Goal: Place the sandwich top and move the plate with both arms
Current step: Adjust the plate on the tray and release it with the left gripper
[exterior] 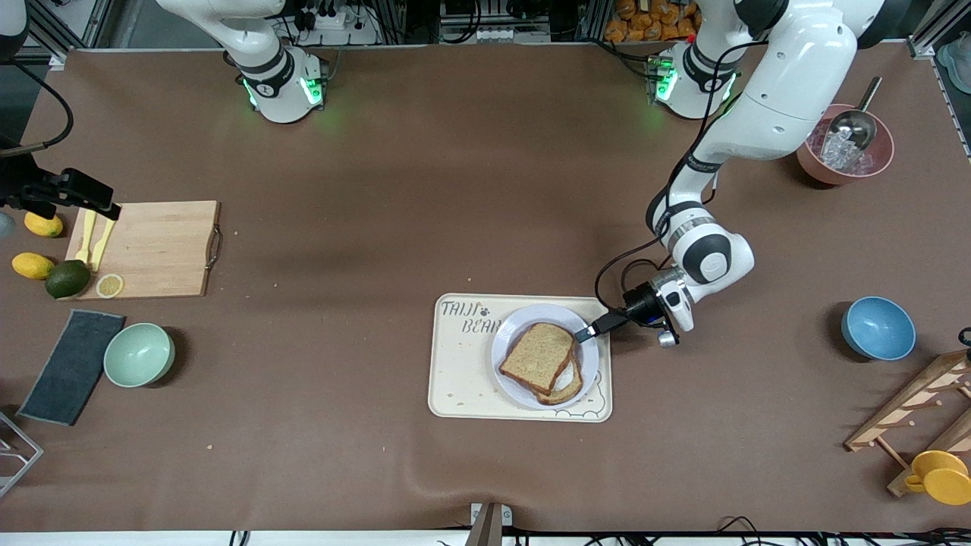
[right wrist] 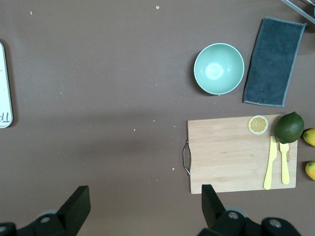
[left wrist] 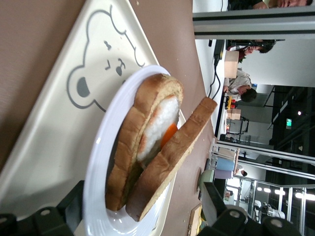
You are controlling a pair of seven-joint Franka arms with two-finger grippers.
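Observation:
The white plate point(exterior: 510, 368) stands on the cream bear-print tray point(exterior: 459, 371). On it lies an egg-topped toast point(exterior: 567, 387), and the sandwich top point(exterior: 538, 354), a brown bread slice, rests on it, offset and tilted. In the left wrist view the sandwich top point(left wrist: 172, 152) leans on the egg toast point(left wrist: 147, 132) above the plate point(left wrist: 98, 167). My left gripper point(exterior: 588, 332) is low at the plate's rim toward the left arm's end, open point(left wrist: 142, 216), its fingers above the plate's edge and touching no bread. My right gripper point(exterior: 95, 199) waits open point(right wrist: 145, 206) above the cutting board.
Toward the right arm's end lie a wooden cutting board point(exterior: 155, 246) with yellow cutlery, a lemon slice, an avocado and lemons, a green bowl point(exterior: 139, 354) and a grey cloth point(exterior: 72, 366). Toward the left arm's end are a blue bowl point(exterior: 878, 327), a pink ice bowl point(exterior: 844, 152) and a wooden rack point(exterior: 922, 409).

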